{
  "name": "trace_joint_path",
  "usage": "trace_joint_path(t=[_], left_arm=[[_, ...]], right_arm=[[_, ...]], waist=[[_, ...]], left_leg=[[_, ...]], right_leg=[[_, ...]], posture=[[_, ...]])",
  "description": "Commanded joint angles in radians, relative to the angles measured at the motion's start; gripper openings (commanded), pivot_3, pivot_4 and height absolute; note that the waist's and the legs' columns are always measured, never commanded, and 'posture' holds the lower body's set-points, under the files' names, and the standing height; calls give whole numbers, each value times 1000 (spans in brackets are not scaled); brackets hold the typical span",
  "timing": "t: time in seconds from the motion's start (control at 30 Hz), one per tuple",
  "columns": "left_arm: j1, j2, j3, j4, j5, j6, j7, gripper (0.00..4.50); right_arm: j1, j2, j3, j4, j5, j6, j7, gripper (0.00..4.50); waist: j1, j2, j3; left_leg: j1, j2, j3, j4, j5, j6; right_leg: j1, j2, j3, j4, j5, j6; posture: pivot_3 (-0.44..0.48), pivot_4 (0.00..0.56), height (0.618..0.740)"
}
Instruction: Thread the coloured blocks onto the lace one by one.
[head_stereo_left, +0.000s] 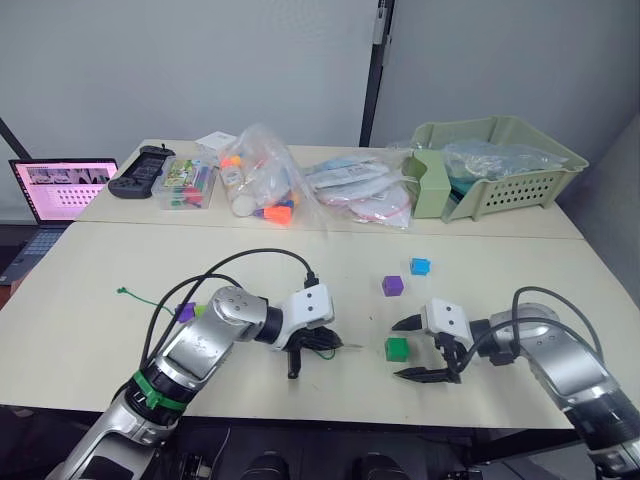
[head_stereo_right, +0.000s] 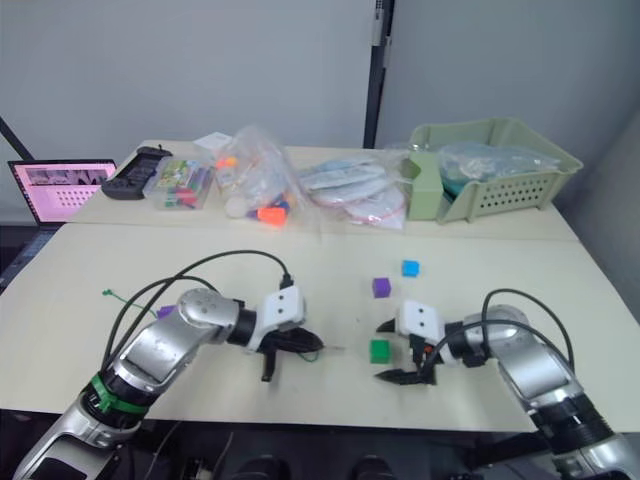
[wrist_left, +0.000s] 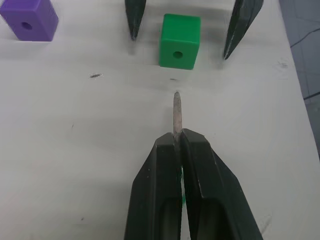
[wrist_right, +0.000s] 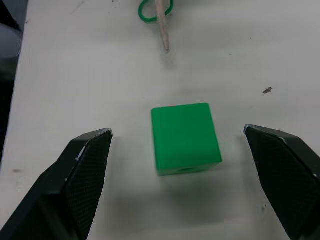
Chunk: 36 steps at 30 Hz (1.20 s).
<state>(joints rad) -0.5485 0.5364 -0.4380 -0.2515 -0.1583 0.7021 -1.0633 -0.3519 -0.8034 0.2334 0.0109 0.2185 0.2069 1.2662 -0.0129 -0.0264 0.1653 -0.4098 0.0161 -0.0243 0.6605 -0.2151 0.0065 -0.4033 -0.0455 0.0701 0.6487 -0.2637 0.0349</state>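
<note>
A green block (head_stereo_left: 397, 348) lies on the table near the front edge. My right gripper (head_stereo_left: 399, 351) is open, with one black finger on each side of the block (wrist_right: 185, 137) and touching neither face. My left gripper (wrist_left: 177, 136) is shut on the lace's stiff pale tip (wrist_left: 176, 111), which points at the hole in the green block (wrist_left: 179, 41) a short gap away. The thin green lace (head_stereo_left: 140, 297) trails off to the left behind my left arm. A purple block (head_stereo_left: 392, 285) and a blue block (head_stereo_left: 420, 266) sit further back. Another purple block (head_stereo_left: 185, 312) lies by my left forearm.
At the back stand a pale green basket (head_stereo_left: 500, 160), clear bags of toys (head_stereo_left: 260, 185), a clear box (head_stereo_left: 187, 185) and a black controller (head_stereo_left: 140, 170). An open laptop (head_stereo_left: 60, 190) is at the far left. A black cable (head_stereo_left: 250, 255) loops over my left arm.
</note>
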Motion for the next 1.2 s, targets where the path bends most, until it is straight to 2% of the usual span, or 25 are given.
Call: trace_joint_path(t=[0.03,0.27,1.03,1.2], left_arm=[[-4,-36,-6,-24,6,11,53,0],[-7,-59,-21,-22,10,18,101,0],[-39,-84,-63,3,26,13,124,0],[-44,-39,-64,7,36,-1,85,0]], right_arm=[[-10,12,-21,26,10,-18,11,3654],[-3,29,-40,18,21,6,1,1219],[37,61,1,-102,-14,111,-71,1194],[54,47,3,-57,-45,87,-77,1194]], waist=[[0,0,0],[-1,0,0],[-1,0,0],[-1,0,0]], left_leg=[[0,0,0,0,0,0],[0,0,0,0,0,0],[1,0,0,0,0,0],[1,0,0,0,0,0]], right_leg=[[0,0,0,0,0,0],[0,0,0,1,0,0],[0,0,0,1,0,0],[1,0,0,1,0,0]], posture=[[0,150,740],[0,150,740],[0,150,740],[0,150,740]])
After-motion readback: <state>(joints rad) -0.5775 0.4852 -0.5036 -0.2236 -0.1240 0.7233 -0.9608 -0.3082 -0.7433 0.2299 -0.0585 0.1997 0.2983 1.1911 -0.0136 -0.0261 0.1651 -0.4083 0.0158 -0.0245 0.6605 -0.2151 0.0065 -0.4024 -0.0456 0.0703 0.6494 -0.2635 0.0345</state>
